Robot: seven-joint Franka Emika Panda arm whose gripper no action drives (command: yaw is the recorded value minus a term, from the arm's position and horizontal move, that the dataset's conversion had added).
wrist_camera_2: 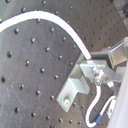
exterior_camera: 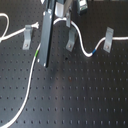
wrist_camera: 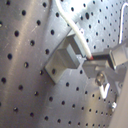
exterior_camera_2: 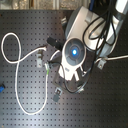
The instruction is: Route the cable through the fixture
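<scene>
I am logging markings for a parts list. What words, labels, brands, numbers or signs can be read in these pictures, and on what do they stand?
None: no readable text shows in any view.
The cable bears only a blue band and a green mark, no letters.
The clips and the perforated board are plain.
The glowing blue disc on the arm in the second exterior view is a light, with no legible sign.
</scene>
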